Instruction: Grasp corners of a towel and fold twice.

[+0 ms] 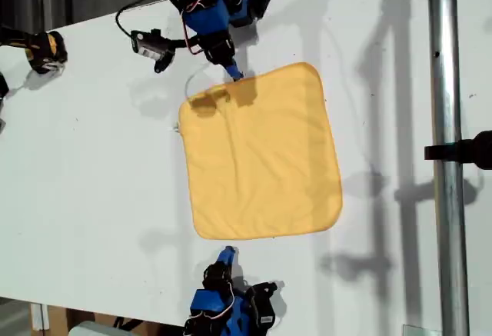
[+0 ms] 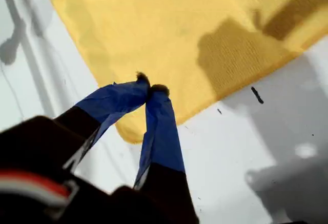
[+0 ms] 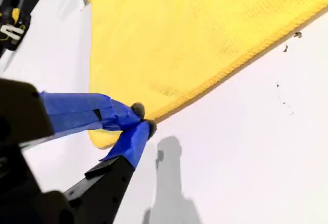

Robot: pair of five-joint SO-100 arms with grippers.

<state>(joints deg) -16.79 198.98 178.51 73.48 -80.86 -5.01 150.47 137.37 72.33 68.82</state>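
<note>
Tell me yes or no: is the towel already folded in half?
No. In the exterior view the towel lies spread flat as one roughly square layer on the table.

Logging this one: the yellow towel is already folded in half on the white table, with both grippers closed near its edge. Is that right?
Not quite. The exterior view shows the towel spread out as a single, roughly square layer, not yet folded. The rest holds: it lies on the white table, and my first gripper and my second gripper are closed near its edge.
</note>
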